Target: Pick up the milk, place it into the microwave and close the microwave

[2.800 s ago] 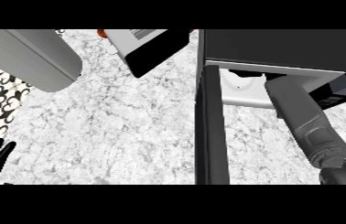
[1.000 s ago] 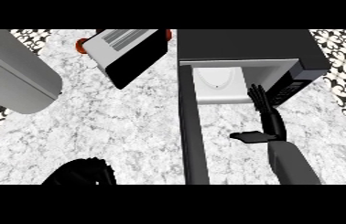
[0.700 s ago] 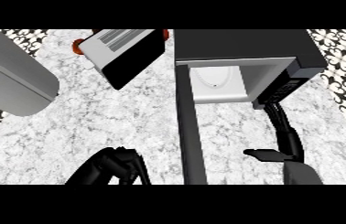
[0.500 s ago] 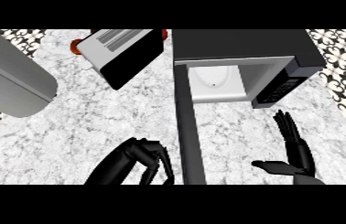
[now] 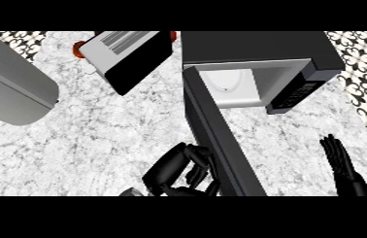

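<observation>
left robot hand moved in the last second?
Yes. The left robot hand moved right along the view's lower edge and now sits against the open microwave door.

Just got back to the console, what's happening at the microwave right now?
No milk can be seen inside the microwave, only the white turntable plate sitting in the open cavity. The door stands wide open, swung out toward the robot. The left hand is at the outer face of the door near its free end, fingers curled against it, apparently set to push it shut. The right hand is open at the view's lower right, holding nothing. Closing the door is what remains.
</observation>
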